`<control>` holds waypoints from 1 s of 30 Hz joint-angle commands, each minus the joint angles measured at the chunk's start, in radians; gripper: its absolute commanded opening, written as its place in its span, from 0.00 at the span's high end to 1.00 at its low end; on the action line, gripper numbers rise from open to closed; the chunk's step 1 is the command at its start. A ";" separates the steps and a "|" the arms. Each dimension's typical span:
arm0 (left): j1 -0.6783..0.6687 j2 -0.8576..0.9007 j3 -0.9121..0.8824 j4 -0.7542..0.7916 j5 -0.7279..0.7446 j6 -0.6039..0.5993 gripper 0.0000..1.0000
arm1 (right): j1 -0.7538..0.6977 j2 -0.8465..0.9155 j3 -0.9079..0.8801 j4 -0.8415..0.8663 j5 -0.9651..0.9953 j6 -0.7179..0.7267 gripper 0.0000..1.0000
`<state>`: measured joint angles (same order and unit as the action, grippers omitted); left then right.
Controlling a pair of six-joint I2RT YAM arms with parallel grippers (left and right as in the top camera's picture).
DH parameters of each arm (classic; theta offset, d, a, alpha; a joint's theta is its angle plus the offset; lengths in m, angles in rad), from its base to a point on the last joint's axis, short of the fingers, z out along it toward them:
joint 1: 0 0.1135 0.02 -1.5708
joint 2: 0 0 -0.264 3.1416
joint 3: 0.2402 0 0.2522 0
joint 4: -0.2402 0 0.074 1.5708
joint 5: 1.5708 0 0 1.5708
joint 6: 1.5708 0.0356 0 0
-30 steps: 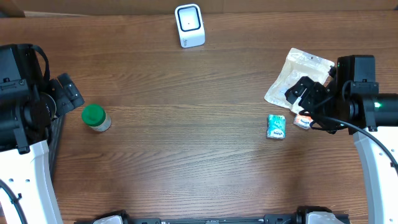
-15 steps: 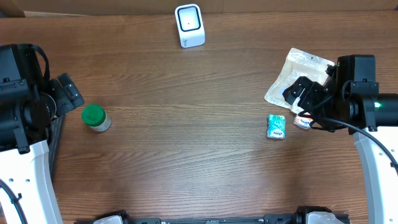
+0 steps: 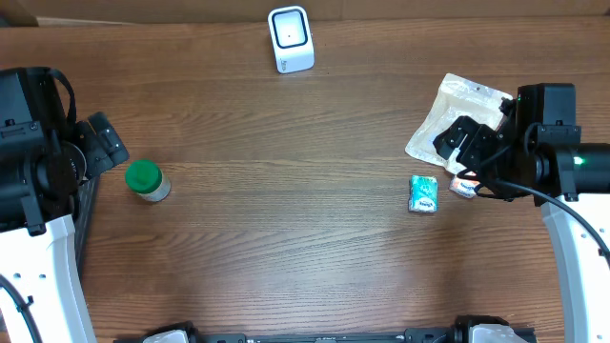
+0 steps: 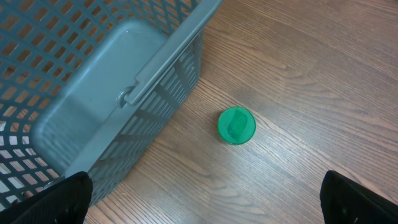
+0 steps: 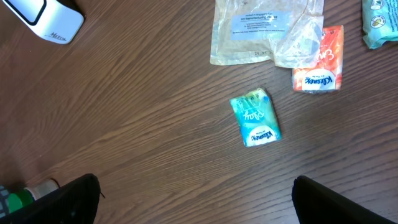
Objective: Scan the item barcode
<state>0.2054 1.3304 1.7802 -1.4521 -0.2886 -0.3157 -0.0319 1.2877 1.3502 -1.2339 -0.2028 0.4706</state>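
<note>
Overhead view first: white scanner (image 3: pixel 291 38) sits at the far edge of the table (image 3: pixel 286 248), roughly mid-width. Over on the right there's a teal tissue pack (image 3: pixel 423 193), an orange packet (image 3: pixel 464 186) just beside it, and a clear bag (image 3: pixel 456 100) further back. The right gripper (image 3: pixel 457 139) hovers above the bag's near edge, holding nothing. On the left, a green-lidded jar (image 3: pixel 146 179) stands near the left gripper (image 3: pixel 103 143), which is also empty-handed.

Left wrist view: the jar is upright on the wood, a little apart from the grey basket (image 4: pixel 93 81). Both fingertips poke in at the bottom corners, spread wide, nothing between them.

Right wrist view: the tissue pack lies flat, label up, on its own below the bag, and the orange packet is partly tucked under the bag's corner. A second teal packet (image 5: pixel 380 22) peeks in at the top right. The scanner is in the top left corner, well apart from all of it. Jaws are released here too.

My read: we're right at the start, with no item picked yet. The tissue pack looks like the easiest grab since it's clear of the pile. The next move would be dropping onto it, pinching across its narrow sides, then carrying it over to the scanner. Can't see a barcode from here, so it'll probably need turning.
</note>
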 commanded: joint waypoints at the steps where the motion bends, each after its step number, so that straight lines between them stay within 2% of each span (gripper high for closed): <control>1: 0.005 -0.009 0.007 -0.002 -0.006 -0.018 0.00 | -0.001 0.005 0.010 -0.001 -0.001 -0.005 0.00; 30: 0.005 -0.008 0.007 -0.002 -0.006 -0.018 0.00 | -0.001 0.005 0.010 -0.039 0.007 -0.031 0.00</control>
<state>0.2054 1.3304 1.7802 -1.4525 -0.2886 -0.3157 -0.0322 1.2877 1.3502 -1.2709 -0.2020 0.4480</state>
